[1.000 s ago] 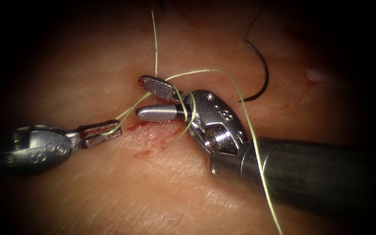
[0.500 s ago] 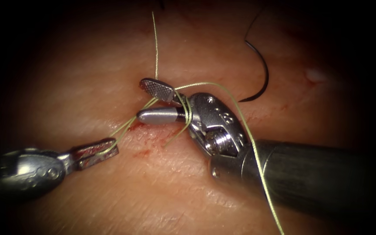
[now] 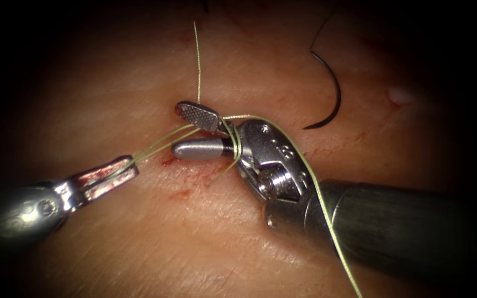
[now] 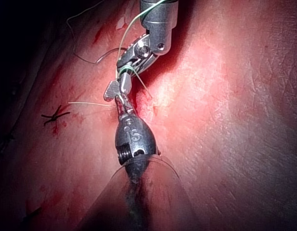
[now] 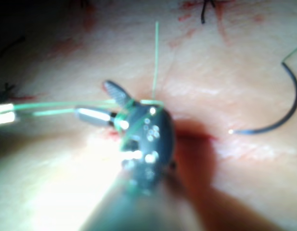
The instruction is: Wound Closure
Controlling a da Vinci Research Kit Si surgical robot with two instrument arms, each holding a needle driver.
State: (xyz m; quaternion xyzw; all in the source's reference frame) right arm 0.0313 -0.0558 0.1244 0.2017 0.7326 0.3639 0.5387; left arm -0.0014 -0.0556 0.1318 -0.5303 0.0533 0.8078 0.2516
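Observation:
In the endoscope view my left tool is on the left of the cut, its jaws shut on the yellow-green thread. The thread runs taut from there to my right tool. That tool's jaws stand open with nothing between them, and thread loops are wound around their base. A short thread tail stands up behind the upper jaw. The curved needle lies free on the tissue to the right, held by neither tool. The right wrist view shows the open jaws and the needle.
Red fluid marks the cut below the right tool's jaws. The long thread strand runs over the right tool's shaft toward the lower edge. A dark tied stitch sits on the tissue in the left wrist view.
My left tool has moved left and slightly up with the thread, pulling it taut. The loop over the right tool has drawn down tighter against its jaws' base. The needle has not moved.

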